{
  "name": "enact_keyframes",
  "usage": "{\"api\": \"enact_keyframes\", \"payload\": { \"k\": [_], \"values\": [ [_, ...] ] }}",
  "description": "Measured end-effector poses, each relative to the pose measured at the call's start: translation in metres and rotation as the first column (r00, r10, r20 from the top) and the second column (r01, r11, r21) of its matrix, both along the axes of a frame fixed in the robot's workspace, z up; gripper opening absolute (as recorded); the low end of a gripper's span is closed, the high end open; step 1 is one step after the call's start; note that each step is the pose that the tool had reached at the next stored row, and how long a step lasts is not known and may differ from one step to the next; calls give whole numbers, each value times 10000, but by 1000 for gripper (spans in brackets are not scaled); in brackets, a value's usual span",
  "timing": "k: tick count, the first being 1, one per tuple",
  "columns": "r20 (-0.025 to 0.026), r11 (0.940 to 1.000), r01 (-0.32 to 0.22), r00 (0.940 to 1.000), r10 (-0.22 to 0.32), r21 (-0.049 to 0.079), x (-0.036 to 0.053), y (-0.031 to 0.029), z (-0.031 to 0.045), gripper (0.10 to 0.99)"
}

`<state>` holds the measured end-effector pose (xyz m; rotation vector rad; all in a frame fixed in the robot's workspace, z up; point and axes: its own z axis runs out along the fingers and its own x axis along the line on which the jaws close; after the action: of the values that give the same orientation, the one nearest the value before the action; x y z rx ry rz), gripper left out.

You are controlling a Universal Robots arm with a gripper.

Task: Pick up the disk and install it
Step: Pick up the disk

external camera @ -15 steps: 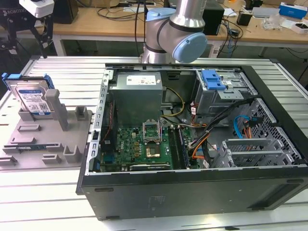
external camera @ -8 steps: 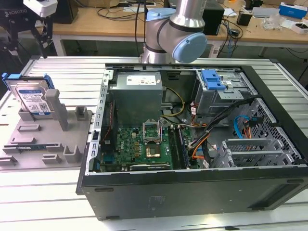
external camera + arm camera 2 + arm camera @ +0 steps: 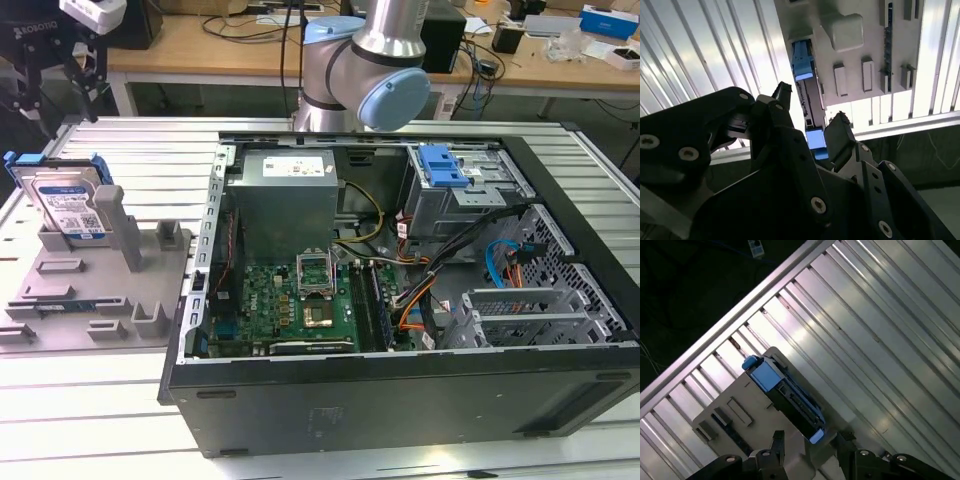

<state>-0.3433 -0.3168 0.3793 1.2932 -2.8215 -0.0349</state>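
The disk (image 3: pixel 66 206), a silver drive with a white-and-blue label in a blue carrier, stands on edge in the grey fixture (image 3: pixel 95 290) at the exterior view's left. My gripper (image 3: pixel 58 95) hangs open a little above it and does not touch it. Both wrist views look down on the disk's thin top edge (image 3: pixel 808 102) (image 3: pixel 790 399). It runs lengthwise through the gap between my two black fingers (image 3: pixel 782 95), and blue carrier ends show at either side. The gripper (image 3: pixel 811 107) (image 3: pixel 809 440) holds nothing.
An open computer case (image 3: pixel 400 390) lies on the ribbed aluminium table (image 3: pixel 90 400), with a motherboard (image 3: pixel 300 300), a power supply (image 3: pixel 285 200) and a drive cage with a blue latch (image 3: pixel 443 165). The arm's base (image 3: pixel 370 60) rises behind the case. A cluttered workbench (image 3: pixel 200 40) stands at the back.
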Motion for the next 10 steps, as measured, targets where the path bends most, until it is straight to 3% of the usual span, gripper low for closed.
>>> {"api": "enact_keyframes", "payload": {
  "k": [5,10],
  "values": [
    [0,9944,-1055,9944,1055,-6,0,1,-7,541],
    [-1,9814,-1920,9814,1920,-14,0,1,-10,541]
  ]
}}
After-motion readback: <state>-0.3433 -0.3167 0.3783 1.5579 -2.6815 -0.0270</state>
